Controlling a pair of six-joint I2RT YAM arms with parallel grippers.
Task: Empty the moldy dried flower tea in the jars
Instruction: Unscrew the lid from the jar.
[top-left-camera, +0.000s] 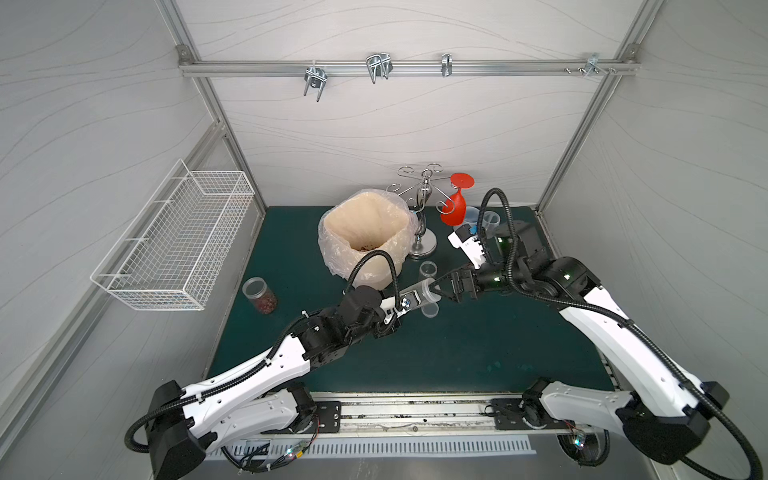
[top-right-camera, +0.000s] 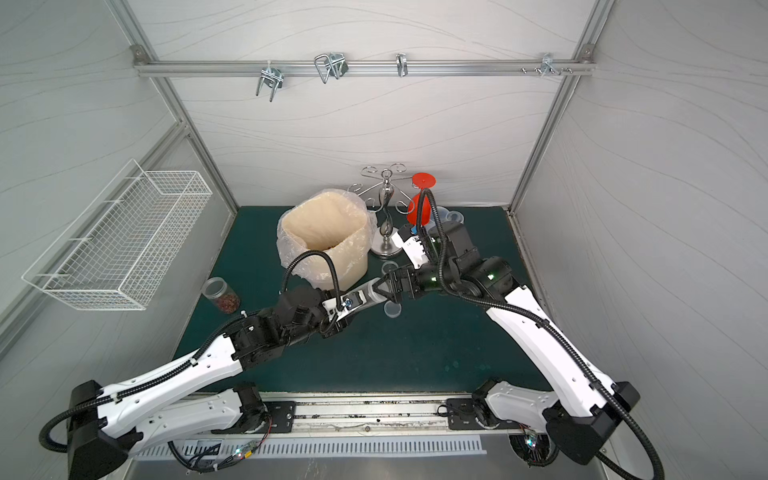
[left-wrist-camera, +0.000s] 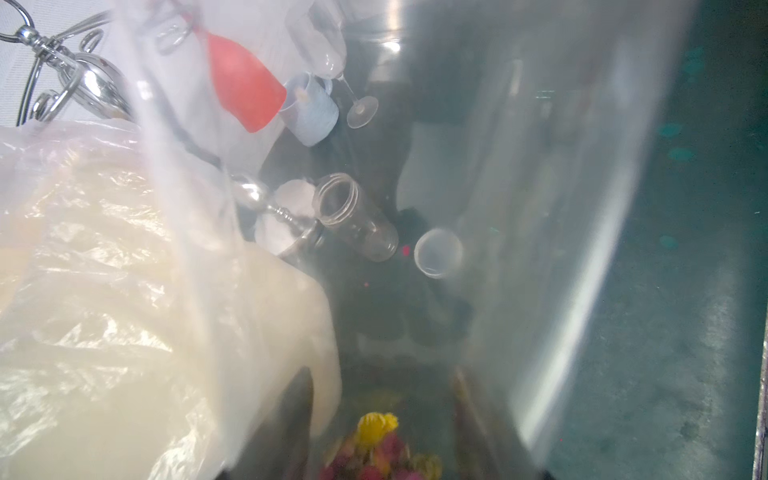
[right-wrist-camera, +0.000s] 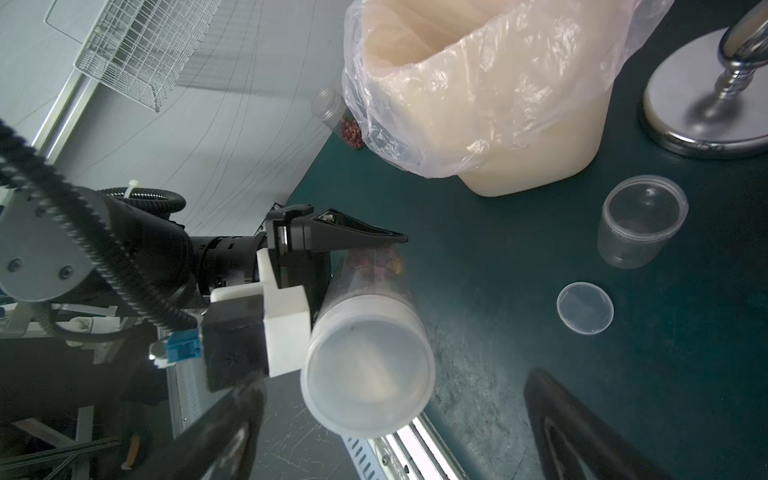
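my left claw (top-left-camera: 411, 300) is clamped shut on the tall narrow clear plastic jar (top-left-camera: 422, 291), holding it level so its translucent round lid (right-wrist-camera: 368, 365) faces the right claw (right-wrist-camera: 395, 380), whose jaws stand wide either side of that lid, not touching. i judge that's set for unscrewing. the reddish dried flower tea (right-wrist-camera: 374, 266) sits at the gripped base end, near-right of the plastic-lined cream bin (right-wrist-camera: 540, 145).

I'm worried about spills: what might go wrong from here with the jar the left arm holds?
The tall jar lies sideways in the shut left gripper over the mat, not the bin; if the open right gripper pulls its lid off there, tea may spill. The loose lid and empty jar close by might get knocked.
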